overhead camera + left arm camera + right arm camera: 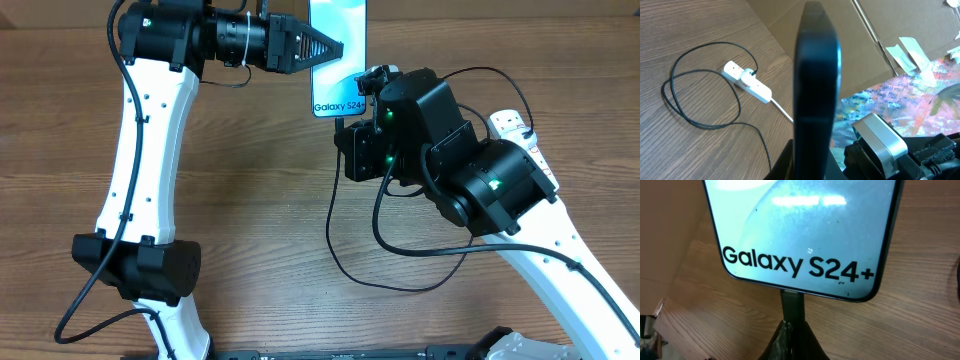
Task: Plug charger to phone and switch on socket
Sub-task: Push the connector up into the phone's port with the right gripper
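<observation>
Although the top of the frame cuts off the far end of the phone (340, 30) in the overhead view, its blue screen and the "Galaxy S24+" lettering at the near short end are plain. It is over the back of the wooden table (250, 200), lifted off it. The left gripper (335, 48) comes in from the side with its claw pinching the phone. From the left wrist only the phone's dark edge shows, blurred and filling the middle, with the fingers nearly cut off below it. The right gripper (792, 339) has its claw pressed together on the connector tip (791, 305) of the charger (330, 230), which touches the phone's lower edge. Whether the tip is fully seated cannot be made out. The fingers themselves are a dark blur at the bottom of the right wrist view. The charger's cable lies looped on the table beside the socket (752, 86). From overhead the right arm hides most of the socket. A plug (747, 76) sits in one outlet, but the switches are too small to read.
</observation>
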`<move>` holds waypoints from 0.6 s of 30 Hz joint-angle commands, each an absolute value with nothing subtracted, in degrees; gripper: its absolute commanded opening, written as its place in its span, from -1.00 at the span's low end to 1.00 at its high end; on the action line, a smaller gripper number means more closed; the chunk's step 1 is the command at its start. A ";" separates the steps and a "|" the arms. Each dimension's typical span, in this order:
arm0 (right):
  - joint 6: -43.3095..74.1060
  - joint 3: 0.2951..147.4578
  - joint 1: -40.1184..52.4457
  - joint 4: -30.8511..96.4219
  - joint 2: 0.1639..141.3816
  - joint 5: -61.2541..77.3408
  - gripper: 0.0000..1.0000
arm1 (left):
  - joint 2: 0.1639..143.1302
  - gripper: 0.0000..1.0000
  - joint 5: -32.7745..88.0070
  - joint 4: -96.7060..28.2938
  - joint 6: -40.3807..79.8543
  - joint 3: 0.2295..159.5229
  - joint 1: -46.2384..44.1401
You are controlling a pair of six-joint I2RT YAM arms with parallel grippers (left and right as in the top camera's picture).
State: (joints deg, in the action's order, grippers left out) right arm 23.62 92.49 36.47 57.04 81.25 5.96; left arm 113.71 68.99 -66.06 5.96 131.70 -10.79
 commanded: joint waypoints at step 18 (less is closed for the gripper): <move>23.49 94.35 36.25 53.65 80.47 1.98 -0.92 | 113.14 -0.92 71.81 -66.22 5.98 132.35 -10.74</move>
State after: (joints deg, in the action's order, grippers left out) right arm 23.77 92.49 36.47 56.16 81.25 5.48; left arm 113.71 68.99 -65.67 5.98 131.70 -10.74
